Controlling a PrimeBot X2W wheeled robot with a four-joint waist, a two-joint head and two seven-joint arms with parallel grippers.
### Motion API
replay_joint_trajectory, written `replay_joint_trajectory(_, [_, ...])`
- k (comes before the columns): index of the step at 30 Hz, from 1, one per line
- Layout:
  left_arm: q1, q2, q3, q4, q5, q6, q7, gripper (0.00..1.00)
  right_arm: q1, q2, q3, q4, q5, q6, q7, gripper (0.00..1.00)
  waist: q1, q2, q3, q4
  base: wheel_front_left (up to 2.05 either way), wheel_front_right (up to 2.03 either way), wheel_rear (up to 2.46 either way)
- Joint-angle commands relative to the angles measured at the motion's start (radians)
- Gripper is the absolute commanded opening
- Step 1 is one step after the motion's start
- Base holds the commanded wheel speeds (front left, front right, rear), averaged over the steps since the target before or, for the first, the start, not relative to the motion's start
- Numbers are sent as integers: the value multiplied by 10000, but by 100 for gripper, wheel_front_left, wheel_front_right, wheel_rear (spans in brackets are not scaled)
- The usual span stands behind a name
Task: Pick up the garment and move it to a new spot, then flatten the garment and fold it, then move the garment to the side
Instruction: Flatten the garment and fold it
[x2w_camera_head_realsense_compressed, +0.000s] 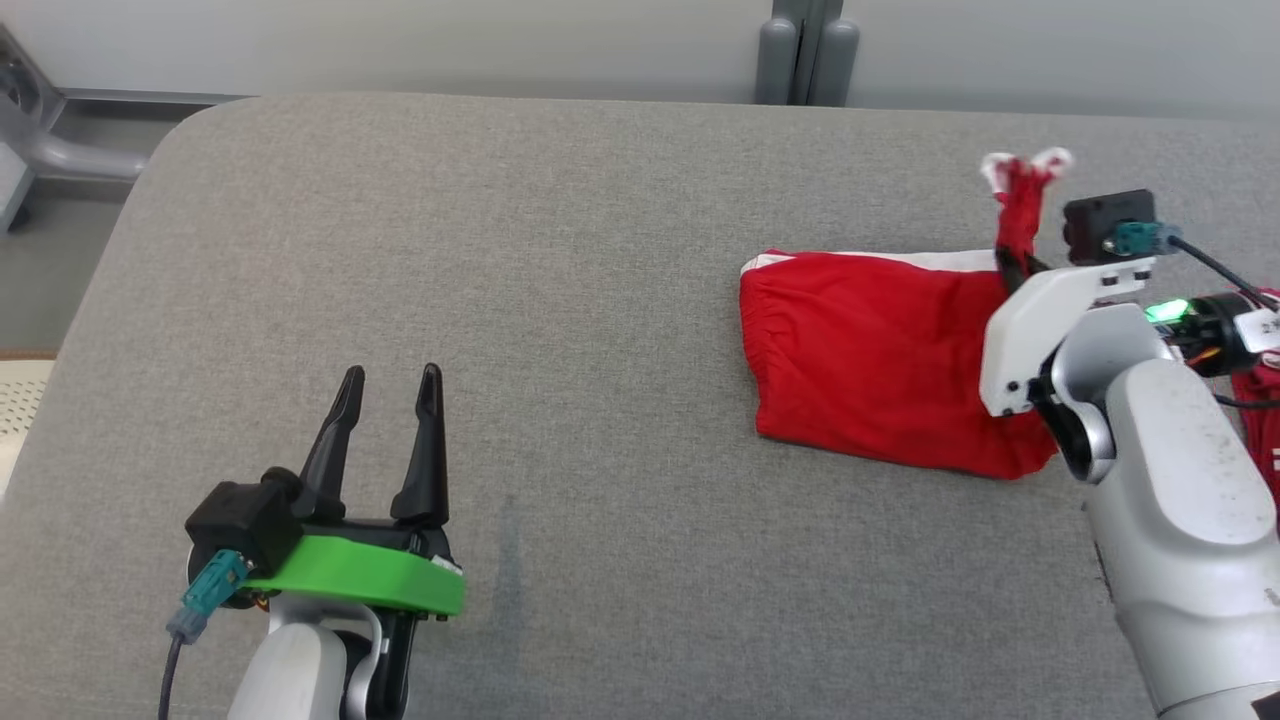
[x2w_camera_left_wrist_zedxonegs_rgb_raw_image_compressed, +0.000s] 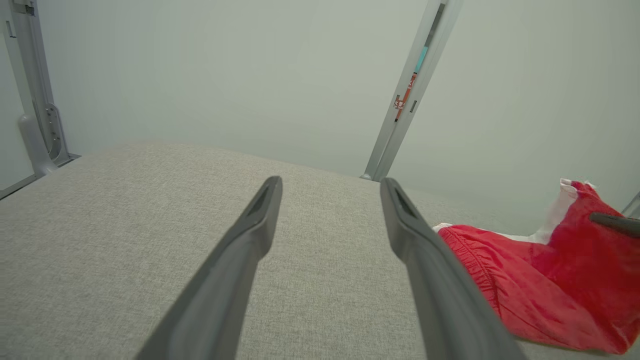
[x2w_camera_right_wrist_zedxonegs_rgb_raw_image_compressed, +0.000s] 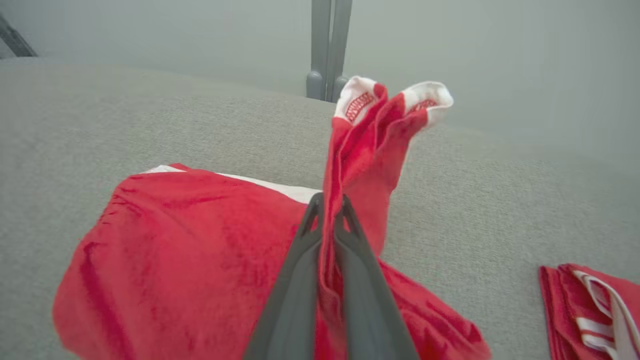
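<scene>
The garment (x2w_camera_head_realsense_compressed: 880, 370) is red cloth with white trim, lying on the right half of the grey table (x2w_camera_head_realsense_compressed: 560, 300). My right gripper (x2w_camera_right_wrist_zedxonegs_rgb_raw_image_compressed: 330, 205) is shut on a bunched fold of the garment (x2w_camera_right_wrist_zedxonegs_rgb_raw_image_compressed: 200, 265), and the pinched fold stands up past the fingertips with two white-edged tips at its top. In the head view that raised fold (x2w_camera_head_realsense_compressed: 1020, 205) rises above the right gripper (x2w_camera_head_realsense_compressed: 1015, 265), whose fingers are mostly hidden by the wrist. My left gripper (x2w_camera_head_realsense_compressed: 388, 385) hovers open over bare table at the lower left, far from the cloth. The left wrist view shows the garment (x2w_camera_left_wrist_zedxonegs_rgb_raw_image_compressed: 545, 285) beyond the left gripper (x2w_camera_left_wrist_zedxonegs_rgb_raw_image_compressed: 330, 187).
A second folded red cloth with white stripes (x2w_camera_right_wrist_zedxonegs_rgb_raw_image_compressed: 595, 310) lies at the table's right edge, also partly seen behind my right arm (x2w_camera_head_realsense_compressed: 1265, 420). A grey post (x2w_camera_head_realsense_compressed: 805, 50) stands behind the table's far edge. The table's left corner is rounded.
</scene>
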Motion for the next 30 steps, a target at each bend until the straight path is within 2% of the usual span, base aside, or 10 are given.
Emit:
replay_joint_trajectory(1, [105,47,-37,8,-68,-47,-26,100,150,27,177,-159,0,-16,192,0,0,0,15,135,0,0,0])
replay_joint_trajectory(10, [-271,-23,-275,17,-195,-47,-26,100,-308,981,1121,244,-241,-16,856,0,0,0,353,782,0,0,0])
replay_joint_trajectory(17, [-434,-83,-356,60,-284,-47,-28,100,-408,1211,1765,902,-162,-14,961,0,0,0,510,1120,0,0,0])
replay_joint_trajectory(18, [-425,-93,-355,61,-285,-47,-27,100,-386,1219,1760,973,-68,-14,995,21,0,0,504,1136,0,0,0])
replay_joint_trajectory(19, [-416,-100,-346,73,-276,-47,-27,100,-374,1233,1803,991,8,-14,973,71,0,0,500,1141,0,0,0])
replay_joint_trajectory(20, [-404,-104,-324,79,-265,-47,-27,100,-373,1250,1837,958,159,-16,863,100,0,0,492,1133,0,0,0])
replay_joint_trajectory(22, [-373,-108,-256,81,-232,-47,-27,100,-342,1289,2223,722,956,-14,631,100,0,0,465,1088,0,0,0])
replay_joint_trajectory(26, [-306,-117,-138,77,-222,-47,-28,100,-7,1286,3194,-576,4048,-10,-9,100,0,0,345,930,0,0,0])
replay_joint_trajectory(28, [-231,-123,-61,42,-194,-47,-27,100,147,1087,3386,-1111,4565,-11,-239,100,0,0,273,765,0,0,0])
replay_joint_trajectory(30, [-148,-111,12,8,-147,-47,-27,100,319,687,3367,-1486,4587,-13,-515,100,0,0,201,578,0,0,0])
